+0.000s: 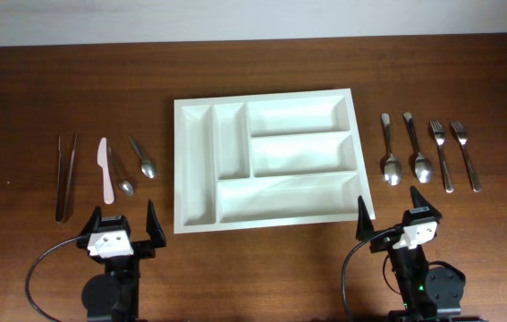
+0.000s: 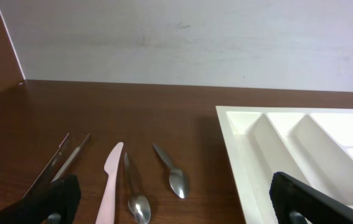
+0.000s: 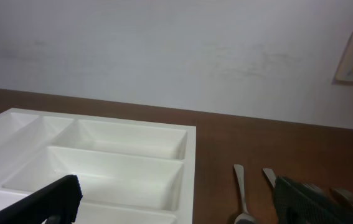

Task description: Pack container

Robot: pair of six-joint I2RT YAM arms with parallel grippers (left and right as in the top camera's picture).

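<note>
On table, with empty tray centred and left gripper and right gripper off its near corners, both spread wide holding nothing, pinch nearest spoon mid-handle, lift level, lower lengthwise into a fitting compartment.

I see both arms folded low, side by side, wrists pointing forward. My left gripper and right gripper are spread wide, both empty.
</note>
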